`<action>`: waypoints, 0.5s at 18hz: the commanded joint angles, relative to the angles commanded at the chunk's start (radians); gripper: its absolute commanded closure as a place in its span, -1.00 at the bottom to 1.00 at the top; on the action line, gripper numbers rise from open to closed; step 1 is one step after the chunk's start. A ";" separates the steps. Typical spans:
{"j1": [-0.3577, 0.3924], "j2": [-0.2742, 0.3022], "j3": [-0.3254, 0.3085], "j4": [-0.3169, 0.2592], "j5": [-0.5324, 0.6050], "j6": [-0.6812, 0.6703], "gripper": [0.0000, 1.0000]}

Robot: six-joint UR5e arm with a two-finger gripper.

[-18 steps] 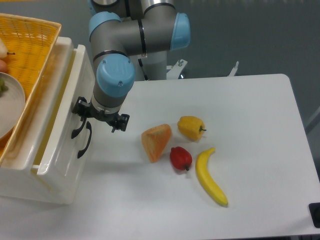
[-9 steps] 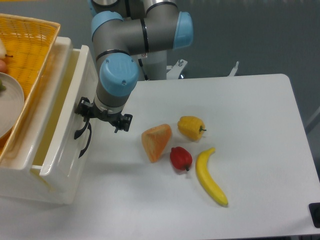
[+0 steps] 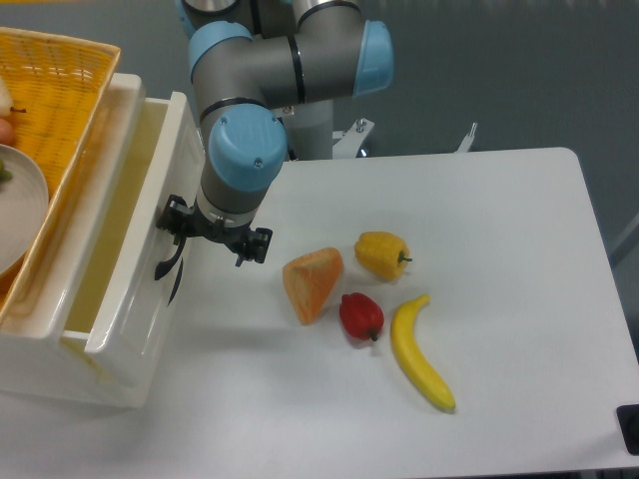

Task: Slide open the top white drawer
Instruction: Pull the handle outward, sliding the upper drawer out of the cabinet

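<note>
**Drawer part-way out, handle hooked, not clamped**

The top white drawer stands pulled out of the cabinet at the table's left edge, its yellowish inside open to view. Its curved black handle sits right at the fingers of the gripper; the fingertips are held open, not clamped on the handle but merely hooked beside it.

Since the hold is only a hook, the fingers could slip off as the pull goes on, leaving the drawer short of fully open. A pull angled off the slide line could also jam the drawer or drag the whole light cabinet across the table.

Compared with a second ago, the drawer front and gripper have both shifted further out from the cabinet, towards the orange wedge, which lies untouched just beyond the fingers.
</note>
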 joint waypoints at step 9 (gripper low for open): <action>0.022 0.000 0.006 -0.002 0.002 0.020 -1.00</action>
